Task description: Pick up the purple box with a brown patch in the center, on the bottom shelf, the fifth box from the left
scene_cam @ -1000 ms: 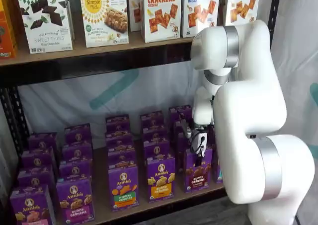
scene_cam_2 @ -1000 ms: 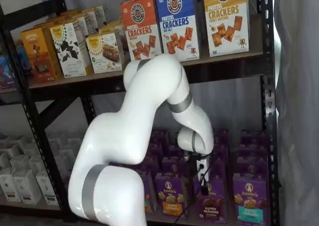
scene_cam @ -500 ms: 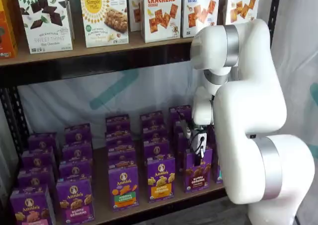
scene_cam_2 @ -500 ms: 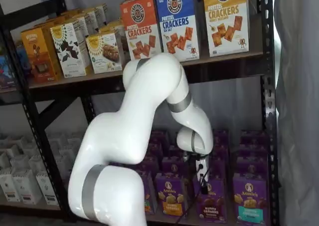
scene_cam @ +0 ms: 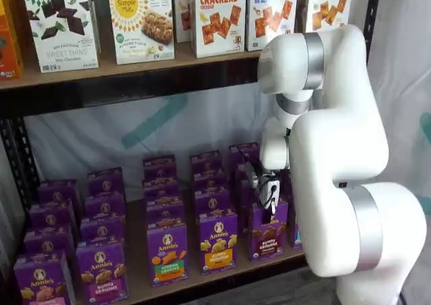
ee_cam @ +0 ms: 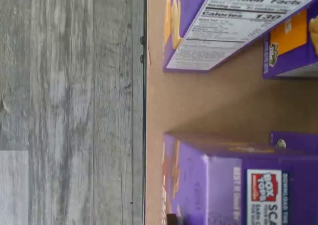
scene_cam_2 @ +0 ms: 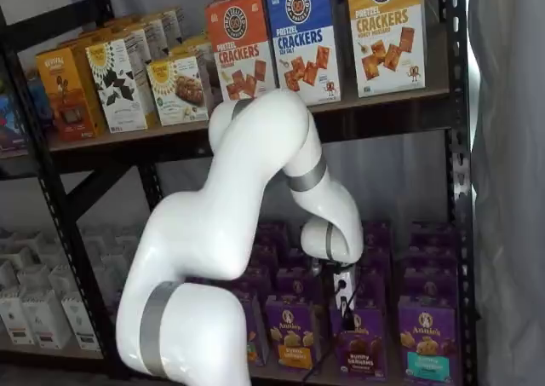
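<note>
The purple box [scene_cam: 267, 232] with brown bunny cookies stands upright in the front row of the bottom shelf [scene_cam: 137, 264]. It shows in both shelf views [scene_cam_2: 360, 349]. My gripper [scene_cam: 268, 198] is lowered at the box, its black fingers pointing down [scene_cam_2: 345, 311]. No gap or hold shows between the fingers. The wrist view shows a purple carton top with a Box Tops mark [ee_cam: 223, 185] on the wooden board [ee_cam: 208, 103], close below the camera.
A purple box with a yellow band [scene_cam: 217, 241] stands left of the target and one with a teal band [scene_cam_2: 424, 352] right of it. More purple cartons fill the rows behind. The cracker shelf [scene_cam: 135, 76] is overhead. The grey floor [ee_cam: 69, 106] lies beyond the shelf edge.
My gripper has stayed down at the purple box. The box has not moved.
</note>
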Tool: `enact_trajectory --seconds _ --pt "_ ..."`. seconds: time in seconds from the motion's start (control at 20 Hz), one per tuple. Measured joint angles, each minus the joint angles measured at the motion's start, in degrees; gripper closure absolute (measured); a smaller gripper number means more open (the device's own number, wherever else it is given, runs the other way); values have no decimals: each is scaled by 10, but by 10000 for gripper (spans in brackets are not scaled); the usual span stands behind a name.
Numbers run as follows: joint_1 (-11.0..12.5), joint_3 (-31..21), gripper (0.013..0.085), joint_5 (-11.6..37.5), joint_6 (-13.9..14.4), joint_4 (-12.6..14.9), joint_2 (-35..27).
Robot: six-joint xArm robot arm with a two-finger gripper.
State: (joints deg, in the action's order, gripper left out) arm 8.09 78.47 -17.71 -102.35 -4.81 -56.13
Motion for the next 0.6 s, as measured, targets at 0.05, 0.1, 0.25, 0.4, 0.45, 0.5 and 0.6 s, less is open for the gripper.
enact_trajectory --seconds 0.05,0.1,0.25,0.4,0.45,0.5,0.6 --pt "0 -1 570 1 0 0 1" --pt "0 -2 610 1 0 0 1" --pt "0 -4 610 0 3 3 3" --pt "1 -7 610 2 -1 0 4" --pt "1 -8 610 2 -2 -1 5" --pt "1 -9 610 2 -1 0 5" --pt "2 -12 610 2 4 6 7"
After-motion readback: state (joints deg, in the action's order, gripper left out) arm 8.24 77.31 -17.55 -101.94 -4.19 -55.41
